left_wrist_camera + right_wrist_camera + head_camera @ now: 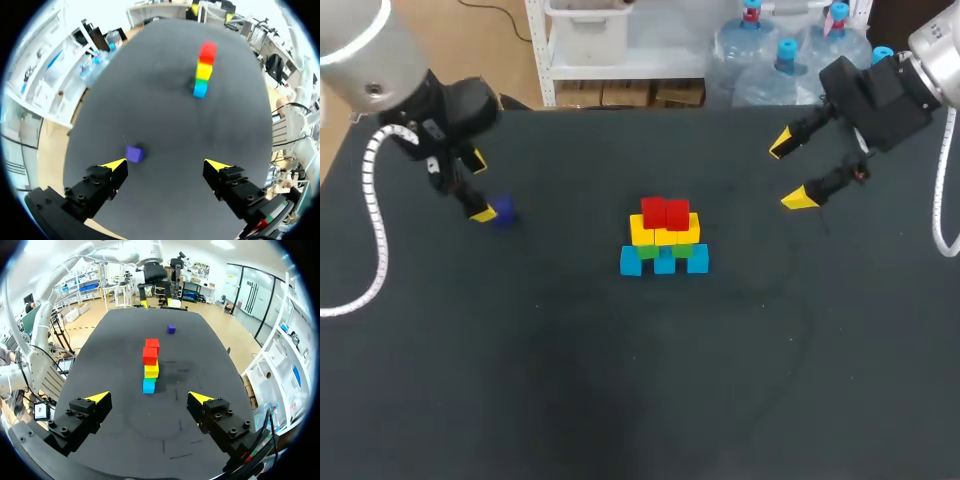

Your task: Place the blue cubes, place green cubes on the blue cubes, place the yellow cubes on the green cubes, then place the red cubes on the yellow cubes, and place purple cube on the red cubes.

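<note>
Left gripper: fingers apart, empty, well left of the stack. Purple cube: lies on that same side of the stack, just ahead of the left gripper, off to one side of its gap. Right gripper: fingers apart, empty, right of the stack, much farther from the cube. Red cubes: top the stack, uncovered.

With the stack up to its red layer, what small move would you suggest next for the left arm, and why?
Probably ease the left claw forward and sideways until the purple cube sits centred between its open fingers. The cube lies on the table just ahead of one fingertip, and the red cubes have nothing on top yet.
</note>
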